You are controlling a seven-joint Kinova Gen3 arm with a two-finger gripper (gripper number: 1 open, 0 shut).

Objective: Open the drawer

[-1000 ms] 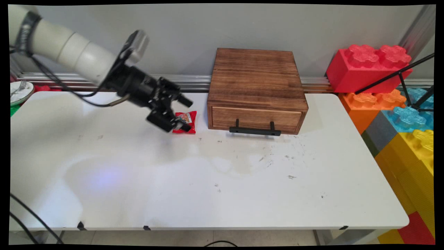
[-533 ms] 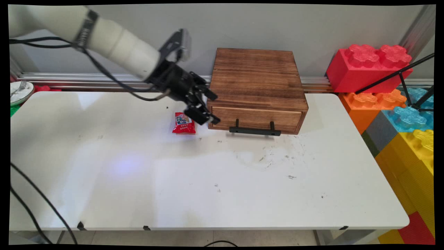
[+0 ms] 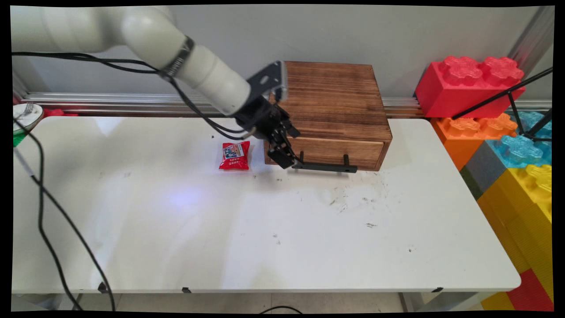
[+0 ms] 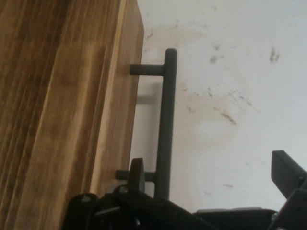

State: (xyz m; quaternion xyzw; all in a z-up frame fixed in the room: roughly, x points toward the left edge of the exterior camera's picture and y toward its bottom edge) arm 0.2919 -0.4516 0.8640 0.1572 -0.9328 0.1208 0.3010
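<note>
My gripper (image 3: 290,149) is open at the left end of the black bar handle (image 3: 324,167) on the front of a brown wooden drawer box (image 3: 329,99). In the hand view the handle (image 4: 165,129) runs upright between my fingers, close beside the left finger (image 4: 136,175) and well apart from the right finger (image 4: 287,170). Nothing is held in my gripper (image 4: 211,173). The drawer front (image 4: 72,120) looks shut. A red snack packet (image 3: 235,155) lies flat on the white table (image 3: 265,229), just left of the box.
Big toy bricks are stacked at the right: red (image 3: 468,86), orange (image 3: 476,128), blue (image 3: 521,148) and yellow (image 3: 525,198). A black tripod leg (image 3: 499,97) crosses them. A plate with a fork (image 3: 24,115) sits at the far left. Black cables (image 3: 44,212) hang at the left.
The arm swung right, from above the red packet to the left end of the drawer handle. The packet lies where it was, and the gripper stayed open.
</note>
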